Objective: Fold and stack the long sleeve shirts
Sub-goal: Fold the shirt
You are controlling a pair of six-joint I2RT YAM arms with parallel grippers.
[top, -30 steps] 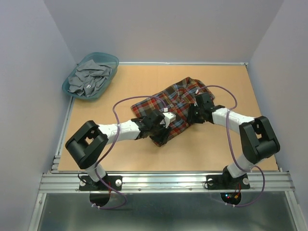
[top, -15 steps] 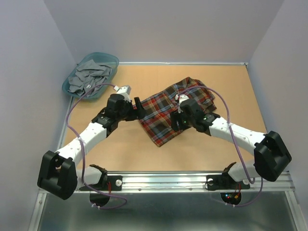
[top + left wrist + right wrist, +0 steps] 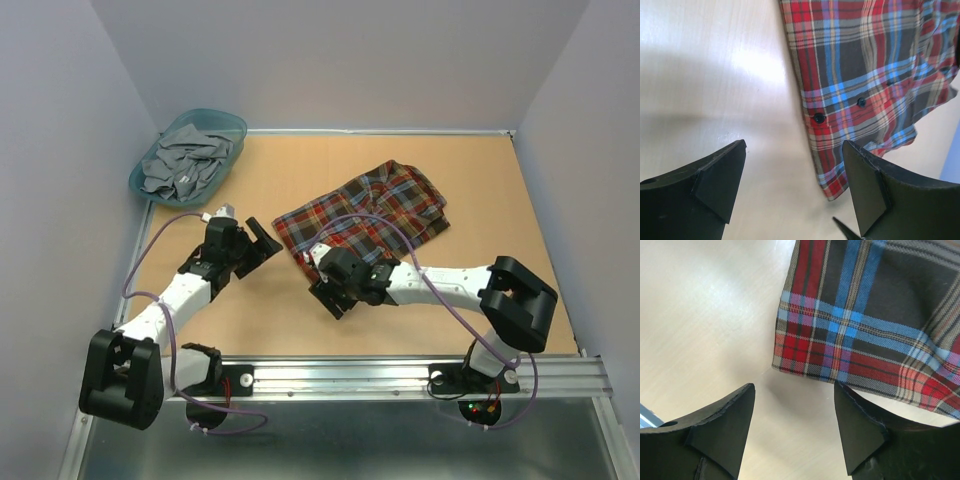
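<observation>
Two arms out over the bench [image 3: 300,165], both low. Nothing gripped.

Left arm: elbow sits over the near-left corner and the forearm runs up toward the middle of the bench. The left hand [image 3: 262,238] points at the shirt's left edge, near it but clear of it. Fingers are spread wide. The left wrist view shows the left hand [image 3: 794,147] with bare bench [image 3: 715,75] in the gap. The plaid shirt [image 3: 865,75] lies ahead and to the right, with its button strip showing.

Right arm: elbow is up by the right edge and the forearm lies across the near half of the bench, heading left. The right hand [image 3: 327,298] is at the shirt's near-left corner, angled toward the near edge. Fingers are apart with nothing between them. In the right wrist view the right hand [image 3: 793,387] has a hem corner of the plaid shirt [image 3: 865,315] just ahead of the gap, and the rest is bare bench [image 3: 700,315]. The right finger overlaps the cloth edge in that view. Can't tell if it touches.

Plaid shirt [image 3: 365,215]: lies flat on the bench, roughly folded. It's around centre, slightly toward the right and far side.

Teal basket [image 3: 235,125] sits at the far-left corner, hanging over the left edge, with grey clothes [image 3: 180,165] inside.
</observation>
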